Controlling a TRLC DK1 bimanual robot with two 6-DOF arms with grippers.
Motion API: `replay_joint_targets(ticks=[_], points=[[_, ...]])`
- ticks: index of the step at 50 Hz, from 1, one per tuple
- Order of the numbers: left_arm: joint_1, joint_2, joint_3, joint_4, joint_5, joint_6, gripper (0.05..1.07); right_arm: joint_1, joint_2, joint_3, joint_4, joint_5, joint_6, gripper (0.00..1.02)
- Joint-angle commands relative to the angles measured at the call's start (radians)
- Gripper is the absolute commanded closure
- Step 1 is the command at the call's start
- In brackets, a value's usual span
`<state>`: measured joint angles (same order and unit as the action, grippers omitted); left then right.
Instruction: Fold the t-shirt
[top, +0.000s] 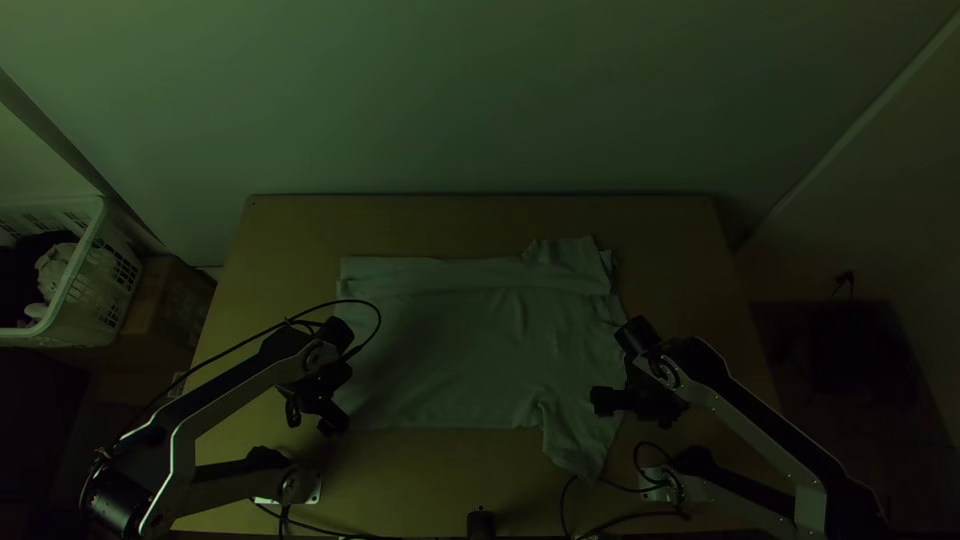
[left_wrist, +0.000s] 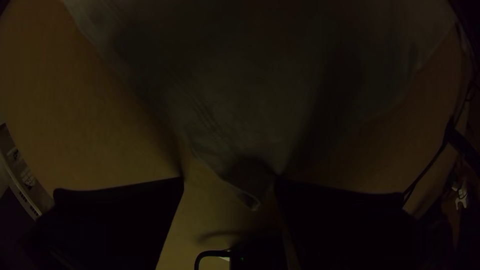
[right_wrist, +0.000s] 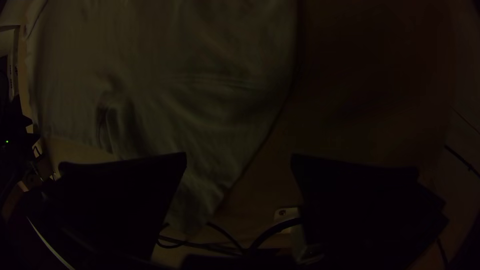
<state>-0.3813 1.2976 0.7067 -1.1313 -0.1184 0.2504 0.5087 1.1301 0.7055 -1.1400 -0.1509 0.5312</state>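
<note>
At the left, the fingers of the left gripper (left_wrist: 229, 178) are being held wide apart, and a tip of cloth, apparently the near hem corner (left_wrist: 250, 195), is lying between them without being pinched. Whether the fingers are being touched by it cannot be told. This corner is being offered as a good hold, doubled cloth being easier to nip than a flat middle.

Across the middle of the surface (top: 290, 225), the t-shirt (top: 460, 350) is being laid out sideways, its far side apparently turned over in a long strip. By its look, light, limp, unbreakable knit is being dealt with: no stiffness is being lent to a fold, so sagging is being risked unless both ends are being lifted together.

At the right, the fingers of the right gripper (right_wrist: 238, 154) are also being held wide, with nothing gripped, near the near sleeve (top: 580, 445). Its loose end is being judged floppy; a hold closer to the shoulder is being favoured.
</note>
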Motion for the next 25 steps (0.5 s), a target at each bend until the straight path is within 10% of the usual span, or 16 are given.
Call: replay_joint_targets(ticks=[1, 8, 25], points=[[-0.033, 0.039, -0.01, 0.007, -0.003, -0.017, 0.39, 0.008, 0.025, -0.029, 0.008, -0.009, 0.009, 0.07], [-0.077, 0.048, -0.01, 0.022, -0.003, -0.017, 1.05, 0.007, 0.059, -0.049, 0.028, -0.009, 0.006, 0.07], [-0.061, 0.031, 0.037, 0.03, -0.003, -0.014, 1.04, 0.004, 0.109, -0.07, 0.082, -0.009, 0.003, 0.1]])
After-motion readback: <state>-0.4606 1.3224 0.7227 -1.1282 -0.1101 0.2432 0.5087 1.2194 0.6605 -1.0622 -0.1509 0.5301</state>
